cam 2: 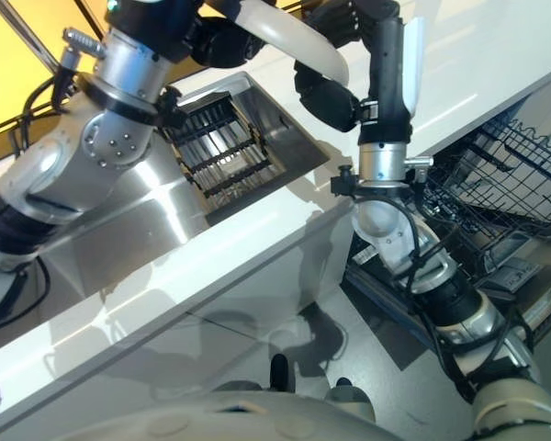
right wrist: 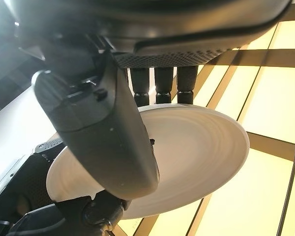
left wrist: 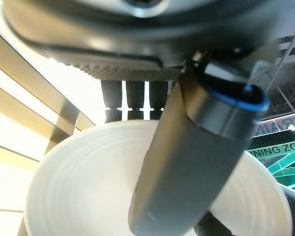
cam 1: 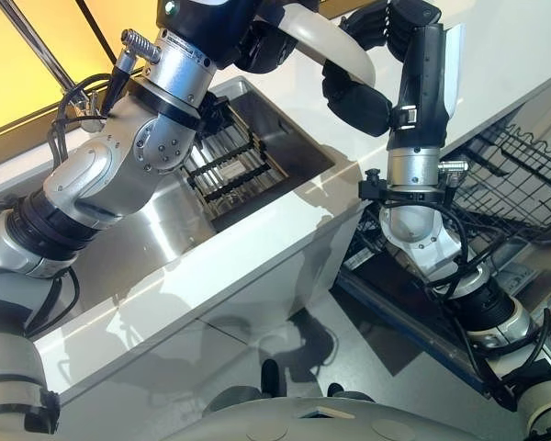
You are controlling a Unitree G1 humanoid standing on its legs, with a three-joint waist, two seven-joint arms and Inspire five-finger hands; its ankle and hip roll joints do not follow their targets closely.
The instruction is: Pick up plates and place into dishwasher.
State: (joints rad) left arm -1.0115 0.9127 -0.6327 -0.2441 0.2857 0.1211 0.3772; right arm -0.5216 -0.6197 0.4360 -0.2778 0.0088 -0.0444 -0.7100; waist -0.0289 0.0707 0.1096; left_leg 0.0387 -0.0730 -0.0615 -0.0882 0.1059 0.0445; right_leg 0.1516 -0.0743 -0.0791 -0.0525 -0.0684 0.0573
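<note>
Plate (right wrist: 196,147): white, round, glazed, with faint concentric ridges, held aloft between both hands above the far edge of the white counter (cam 1: 257,248), over the steel sink (cam 1: 257,156). Largest items first: counter runs from near left to far right; sink with a dark slotted rack (cam 1: 225,165) sits at far left; open dishwasher rack (cam 1: 523,175), dark wire, lies to the right below counter level. Left hand (left wrist: 187,162): thumb lies across plate face, fingers behind the rim, closed on it. Right hand (right wrist: 113,142): thumb over the face, fingers behind the far rim, likewise clamped. Judgement: ceramic, so stiff, moderately heavy, brittle, and slick on glaze; best held at the rim, thumb opposing fingers, and lowered edge-on into rack.
</note>
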